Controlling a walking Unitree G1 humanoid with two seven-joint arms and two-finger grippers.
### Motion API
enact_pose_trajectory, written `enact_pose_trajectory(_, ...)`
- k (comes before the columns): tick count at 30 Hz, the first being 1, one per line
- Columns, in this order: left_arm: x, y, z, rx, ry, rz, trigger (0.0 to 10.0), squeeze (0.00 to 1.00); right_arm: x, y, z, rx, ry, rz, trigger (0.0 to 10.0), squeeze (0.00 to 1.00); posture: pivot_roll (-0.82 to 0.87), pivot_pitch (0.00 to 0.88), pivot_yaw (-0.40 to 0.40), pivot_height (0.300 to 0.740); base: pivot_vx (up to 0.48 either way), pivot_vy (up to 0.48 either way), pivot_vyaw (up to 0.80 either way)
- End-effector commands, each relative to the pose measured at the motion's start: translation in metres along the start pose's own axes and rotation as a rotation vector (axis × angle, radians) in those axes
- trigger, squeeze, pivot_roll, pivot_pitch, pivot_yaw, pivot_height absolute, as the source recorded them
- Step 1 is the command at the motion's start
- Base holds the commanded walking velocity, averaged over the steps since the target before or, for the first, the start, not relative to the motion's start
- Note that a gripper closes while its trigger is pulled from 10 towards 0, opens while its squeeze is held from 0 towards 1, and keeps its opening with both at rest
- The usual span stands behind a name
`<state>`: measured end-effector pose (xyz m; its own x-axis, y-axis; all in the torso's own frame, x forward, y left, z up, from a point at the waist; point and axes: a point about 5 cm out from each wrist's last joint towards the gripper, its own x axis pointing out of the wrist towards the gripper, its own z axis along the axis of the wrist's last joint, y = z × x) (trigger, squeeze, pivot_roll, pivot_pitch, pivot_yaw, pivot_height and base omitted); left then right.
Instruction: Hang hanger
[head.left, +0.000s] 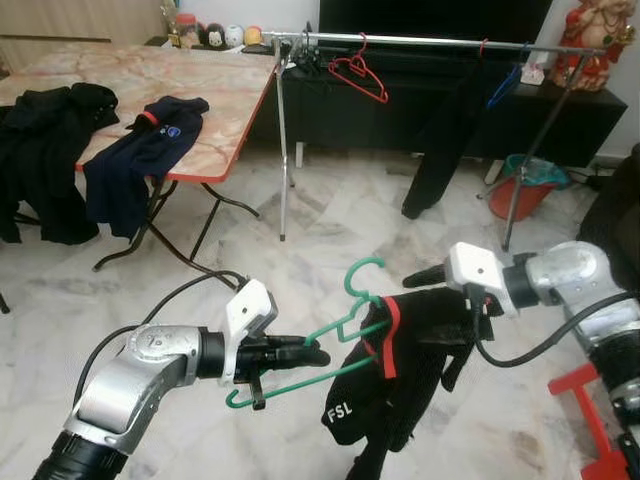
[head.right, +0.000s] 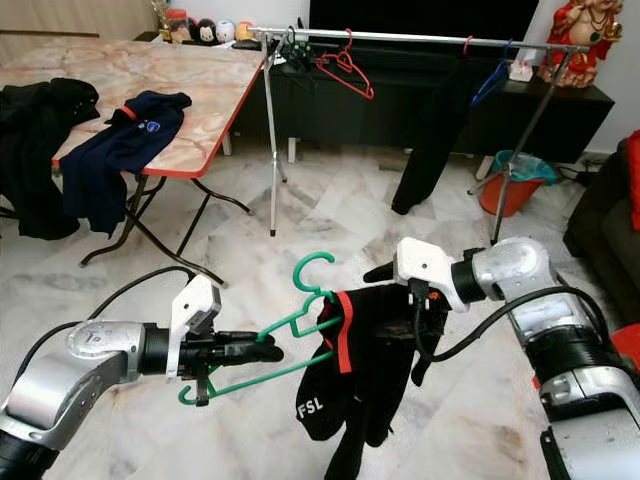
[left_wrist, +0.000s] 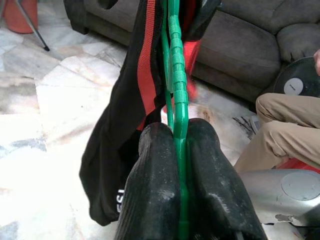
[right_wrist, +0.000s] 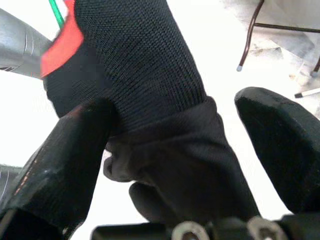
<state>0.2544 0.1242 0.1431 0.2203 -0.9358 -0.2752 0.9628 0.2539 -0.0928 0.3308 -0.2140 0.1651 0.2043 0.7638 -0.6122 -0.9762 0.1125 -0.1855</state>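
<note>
- Your green hanger sits low in front of the robot, above the marble floor, tilted with its hook pointing up and the bar running down toward the left arm.
- A black garment with a red collar band and white "FSL" lettering is draped over the hanger's right side and hangs below it.
- The left end effector is closed on the hanger; in the left wrist view you see its two black fingers pinching the green plastic between them.
- The right end effector reaches in from the right at the garment's upper edge. In the right wrist view its fingers stand apart with the black fabric bunched between them; one finger touches the cloth, the other stands clear of it, so it is open around the garment, not clamped.
- Well beyond, a metal clothes rail stands in front of a dark cabinet, carrying a red hanger, a blue hanger and a hanging dark garment.
- To the left, a marble-topped folding worktop holds a navy shirt and a black garment spilling over its edge.
- An orange bucket sits by the rail's far leg.
- In the left wrist view, a seated person's leg in tan trousers shows beside a grey sofa.
</note>
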Motion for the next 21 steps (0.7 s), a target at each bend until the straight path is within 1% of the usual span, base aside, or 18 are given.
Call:
enact_pose_trajectory(1,0.0023,-0.0054,0.0077,0.026,-0.03,-0.039,10.0,0.0,-0.0038,-0.0035,0.0043,-0.022,0.009,0.001,10.0,0.0,0.12,0.0,-0.056,0.74,0.0,0.0,0.0)
enact_pose_trajectory(3,0.0027,-0.0054,0.0074,0.028,-0.029,-0.038,10.0,0.0,-0.0035,-0.0032,0.0035,-0.019,0.009,0.007,10.0,0.0,0.12,0.0,-0.056,0.74,0.0,0.0,0.0)
enact_pose_trajectory(4,0.003,-0.0051,0.0074,0.029,-0.029,-0.037,10.0,0.0,-0.0032,-0.002,0.0029,-0.013,0.006,0.023,7.0,0.0,0.12,0.0,-0.057,0.74,0.0,0.0,0.0)
enact_pose_trajectory(5,0.0032,-0.0048,0.0075,0.03,-0.029,-0.036,10.0,0.0,-0.0028,-0.0012,0.0023,-0.006,0.003,0.036,0.0,0.0,0.12,0.0,-0.057,0.74,0.0,0.0,0.0)
enact_pose_trajectory(15,0.0042,-0.0046,0.0075,0.028,-0.03,-0.034,10.0,0.0,-0.0008,-0.0012,-0.0001,0.02,-0.019,0.053,0.0,0.0,0.13,0.0,-0.059,0.74,0.0,0.0,0.0)
enact_pose_trajectory(21,0.0046,-0.0047,0.0083,0.026,-0.034,-0.034,10.0,0.0,0.0045,-0.0001,-0.0017,0.044,-0.034,0.07,0.0,0.0,0.14,0.0,-0.064,0.74,0.0,0.0,0.0)
